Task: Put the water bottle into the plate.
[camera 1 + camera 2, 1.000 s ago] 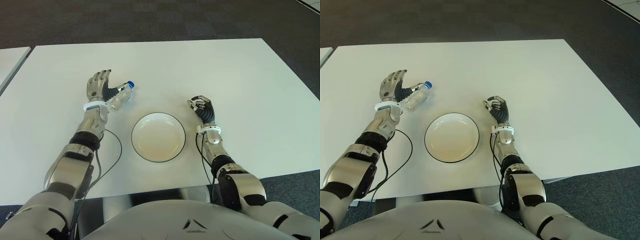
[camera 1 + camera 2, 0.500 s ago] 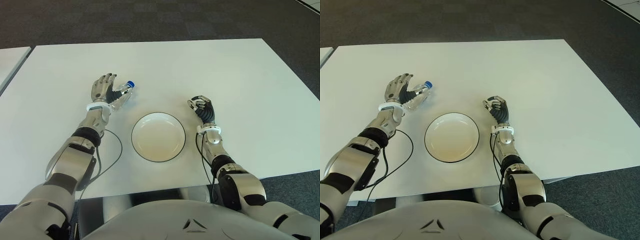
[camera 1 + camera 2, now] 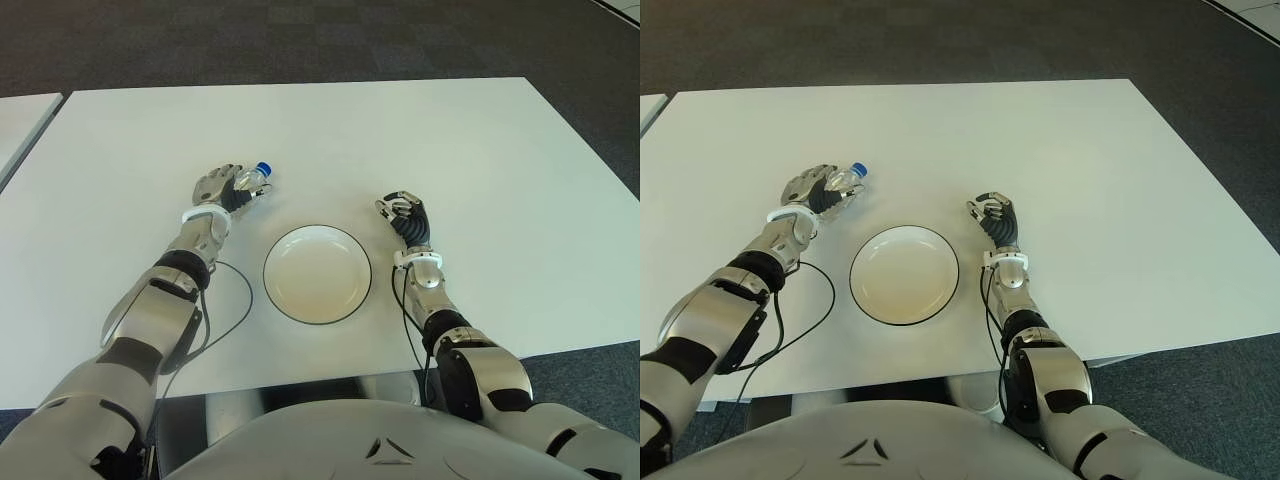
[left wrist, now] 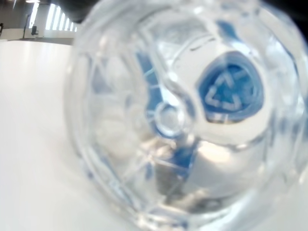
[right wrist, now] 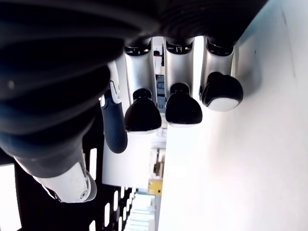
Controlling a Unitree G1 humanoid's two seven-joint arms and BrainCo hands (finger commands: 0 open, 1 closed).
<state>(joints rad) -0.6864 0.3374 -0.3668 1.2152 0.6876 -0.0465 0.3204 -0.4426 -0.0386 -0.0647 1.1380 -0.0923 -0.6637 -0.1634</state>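
- A round white plate (image 3: 317,274) with a dark rim is seen on the white tabletop (image 3: 480,150); it serves as the landmark and holds nothing.
- The water bottle (image 3: 249,184) is found beyond the plate and to its left, lying on its side on the tabletop, apart from the plate rim. Its blue cap points away from the robot.
- The left hand (image 3: 218,187) is placed on the bottle, beyond and left of the plate. Its fingers (image 3: 805,184) are seen spread open beside the clear body, with the cap end left exposed.
- In the left wrist view the frame is filled by the bottle's clear base (image 4: 183,110), very close to the camera, with blue showing through the plastic. An open hand at the bottle is read from the eye views.
- The right hand (image 3: 405,214) is seen just right of the plate, apart from its rim, palm facing the plate.
- Its fingers (image 5: 184,108) are curled inward and nothing is held by them.
- A thin black cable (image 3: 235,300) is looped on the tabletop to the left of the plate, beside the left forearm.
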